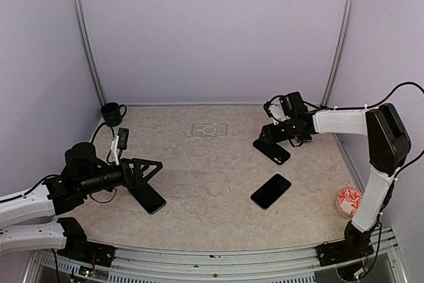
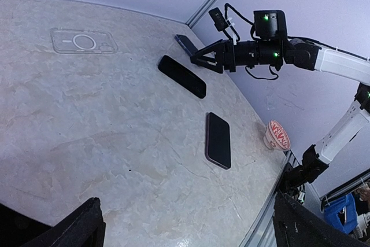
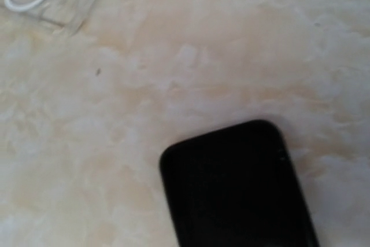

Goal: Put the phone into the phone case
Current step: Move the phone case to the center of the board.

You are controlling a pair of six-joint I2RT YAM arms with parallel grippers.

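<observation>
Progress on the task is nothing yet, as I judge it. In the top view the clear phone case [image 1: 209,129] lies with nothing in it at the far middle of the bench [image 1: 199,164]. Four dark phones lie flat and apart from it: a left phone [image 1: 150,199] just beside the left tool [image 1: 149,173], a middle phone [image 1: 270,191], a right phone [image 1: 271,152] just beside the right tool [image 1: 260,142], and one partly hidden behind that tool. All the picking and fitting is left to do. The left wrist view shows its own fingers [image 2: 84,224] spread wide with nothing between them, so that tool is released, but it shows only part of the left phone. The right wrist view shows only one end of the right phone and a corner of the phone case, with no fingers, so I cannot tell whether the right tool is clenched.
</observation>
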